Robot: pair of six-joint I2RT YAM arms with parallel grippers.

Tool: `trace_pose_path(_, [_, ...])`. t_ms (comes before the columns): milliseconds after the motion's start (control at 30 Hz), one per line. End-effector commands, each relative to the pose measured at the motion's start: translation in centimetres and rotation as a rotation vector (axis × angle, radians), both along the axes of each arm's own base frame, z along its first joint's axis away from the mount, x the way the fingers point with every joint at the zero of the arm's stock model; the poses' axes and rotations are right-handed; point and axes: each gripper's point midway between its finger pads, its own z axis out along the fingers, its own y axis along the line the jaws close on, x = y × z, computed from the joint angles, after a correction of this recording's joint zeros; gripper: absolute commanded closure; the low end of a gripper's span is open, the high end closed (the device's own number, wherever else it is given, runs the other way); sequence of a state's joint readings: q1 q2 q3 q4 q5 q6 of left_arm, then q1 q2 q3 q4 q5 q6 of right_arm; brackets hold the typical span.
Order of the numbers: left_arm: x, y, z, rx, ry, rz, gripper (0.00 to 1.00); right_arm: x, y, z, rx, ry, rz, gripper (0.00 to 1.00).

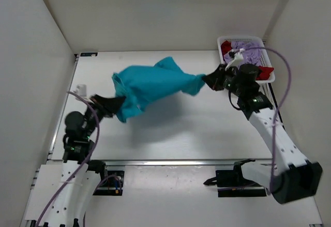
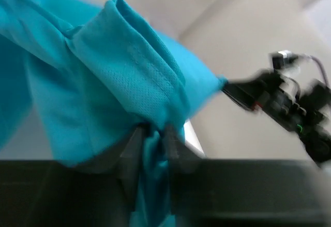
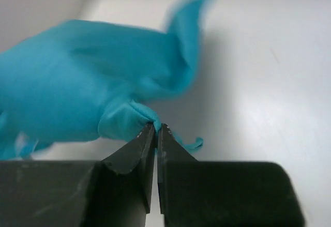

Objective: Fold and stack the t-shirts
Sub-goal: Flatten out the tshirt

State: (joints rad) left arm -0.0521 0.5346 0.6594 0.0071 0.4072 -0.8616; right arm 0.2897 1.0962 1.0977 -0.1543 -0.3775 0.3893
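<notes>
The teal-blue t-shirt hangs stretched above the table between both arms. My left gripper is shut on a bunched fold at its lower left end. At the shirt's right corner my right gripper is shut on a thin pinch of cloth. The shirt sags in the middle over its shadow. The lavender t-shirt and the red t-shirt lie crumpled in the white mesh basket at the back right. A red piece hangs over the basket's right edge.
White walls close in the table on the left, back and right. A small white camera sits on the left arm's wrist. Purple cables loop from both arms. The right arm reaches diagonally across the right side of the table.
</notes>
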Motion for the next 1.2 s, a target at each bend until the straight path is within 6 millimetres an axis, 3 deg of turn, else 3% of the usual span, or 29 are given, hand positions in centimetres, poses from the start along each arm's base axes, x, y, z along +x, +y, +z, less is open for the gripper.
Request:
trace_pose_path(0, [-1.3,-2.4,-14.4,0.004,0.346,-0.075,0.60,2.5,-4.4,-14.8,-0.073,0.383,-0.106,1.00])
trace_pose_path(33, [-1.7,-2.4,-15.7,-0.005,0.362,-0.064,0.44,3.5,-4.8,-16.1,-0.078,0.433,-0.115,1.00])
trace_pose_path(100, [-2.4,-2.3,-16.6,0.017,0.359,-0.055,0.29,4.4,-4.7,-17.1,-0.073,0.485,-0.112,0.94])
trace_pose_path(167, [-2.4,-2.0,-15.3,0.035,0.321,-0.040,0.27,6.2,-5.9,-17.1,-0.102,0.464,-0.206,0.81])
trace_pose_path(267, [-2.3,-2.3,-15.2,0.072,0.321,-0.046,0.29,7.2,-6.4,-15.0,-0.087,0.417,-0.227,0.69])
trace_pose_path(333, [-1.9,-1.9,-16.6,0.107,0.353,-0.022,0.33,6.3,-6.1,-14.6,-0.105,0.405,-0.236,0.64])
trace_pose_path(367, [-1.4,-1.7,-17.1,0.111,0.363,-0.005,0.34,5.6,-5.5,-15.3,-0.135,0.411,-0.239,0.63])
trace_pose_path(467, [0.2,-0.1,-20.3,0.104,0.447,0.071,0.36,0.8,-2.8,-18.7,-0.159,0.432,-0.205,0.59])
trace_pose_path(567, [2.6,1.7,-20.0,0.082,0.434,0.150,0.38,-6.0,-1.3,-24.3,-0.127,0.520,-0.166,0.62])
trace_pose_path(633, [4.2,2.6,-19.9,0.126,0.453,0.204,0.37,-8.5,-1.3,-26.2,-0.110,0.547,-0.142,0.66])
trace_pose_path(667, [5.0,2.0,-19.9,0.169,0.464,0.187,0.36,-9.8,-1.3,-27.1,-0.122,0.566,-0.133,0.70])
trace_pose_path(700, [5.5,1.5,-21.1,0.215,0.508,0.188,0.37,-10.2,-1.7,-27.6,-0.141,0.570,-0.151,0.73])
trace_pose_path(767, [7.0,-0.7,-19.5,0.309,0.481,0.161,0.39,-11.2,-2.0,-27.9,-0.124,0.570,-0.150,0.74])
trace_pose_path(800, [7.0,-1.6,-20.9,0.398,0.508,0.159,0.39,-11.6,-1.8,-28.1,-0.110,0.577,-0.138,0.76])
trace_pose_path(867, [8.6,-2.3,-20.0,0.513,0.491,0.187,0.39,-12.4,-1.6,-28.3,-0.099,0.581,-0.121,0.77])
trace_pose_path(900, [9.1,-1.4,-21.8,0.547,0.558,0.220,0.40,-12.4,-1.8,-28.4,-0.112,0.577,-0.137,0.76])
trace_pose_path(933, [9.7,-1.3,-21.8,0.544,0.568,0.208,0.40,-12.6,-2.3,-28.9,-0.114,0.592,-0.158,0.75])
trace_pose_path(1000, [10.9,1.3,-23.9,0.472,0.654,0.244,0.39,-12.8,-3.2,-29.7,-0.123,0.608,-0.185,0.66])
trace_pose_path(1033, [11.6,2.1,-23.7,0.387,0.647,0.245,0.36,-12.5,-3.9,-29.7,-0.097,0.610,-0.214,0.65])
trace_pose_path(1067, [11.4,2.0,-25.0,0.330,0.678,0.216,0.34,-12.7,-3.8,-29.7,-0.079,0.611,-0.202,0.62])
trace_pose_path(1133, [12.8,3.3,-24.7,0.223,0.660,0.231,0.29,-12.4,-4.3,-29.8,-0.056,0.614,-0.220,0.58])
trace_pose_path(1167, [13.1,3.0,-25.0,0.193,0.671,0.212,0.28,-12.3,-4.3,-29.5,-0.061,0.604,-0.219,0.57])
